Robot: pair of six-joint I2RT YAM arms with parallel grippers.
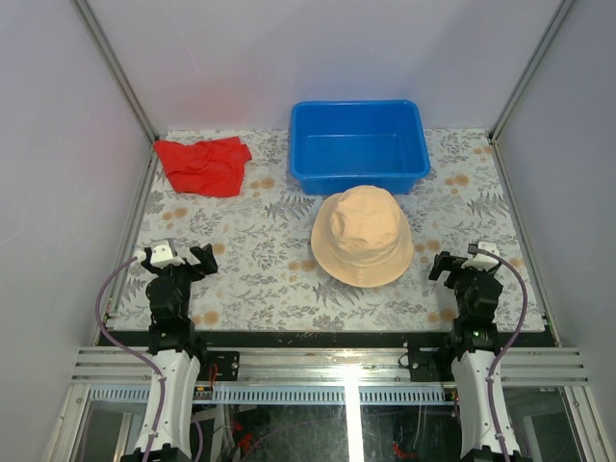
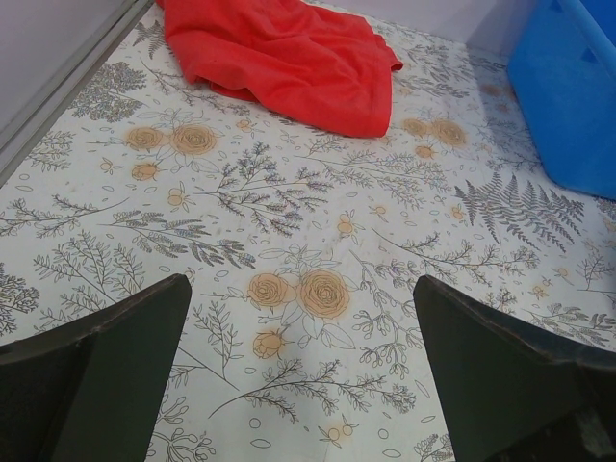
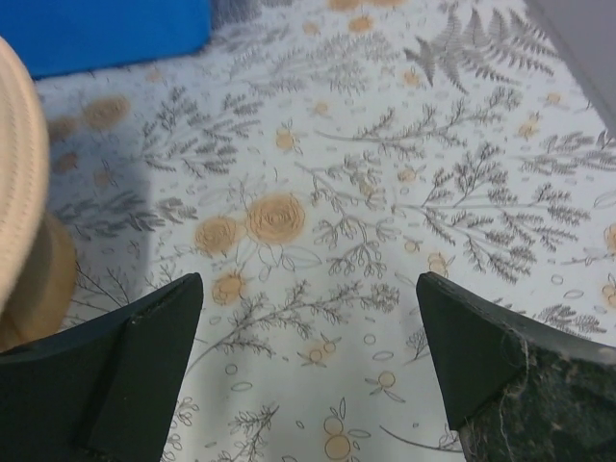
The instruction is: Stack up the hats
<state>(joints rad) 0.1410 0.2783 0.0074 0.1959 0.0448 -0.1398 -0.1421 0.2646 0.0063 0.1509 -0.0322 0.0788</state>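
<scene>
Left claw released, jaws wide, above tabletop. Crumpled red cloth at far left. Blue tub far centre; peach-beige bucket hat just in front. Right claw released, jaws wide, right of hat, apart.

Both of my arms are folded back over their bases, side by side and well apart, my left arm on the left and my right arm on the right. My left gripper points forward and down, jaws spread wide, holding nothing; seen from the wrist, its dark fingers fill the lower corners with a broad gap between them. My right gripper takes the same pose, jaws wide and nothing held, its dark fingers parted, the right one scuffed and fuzzy along its edge
</scene>
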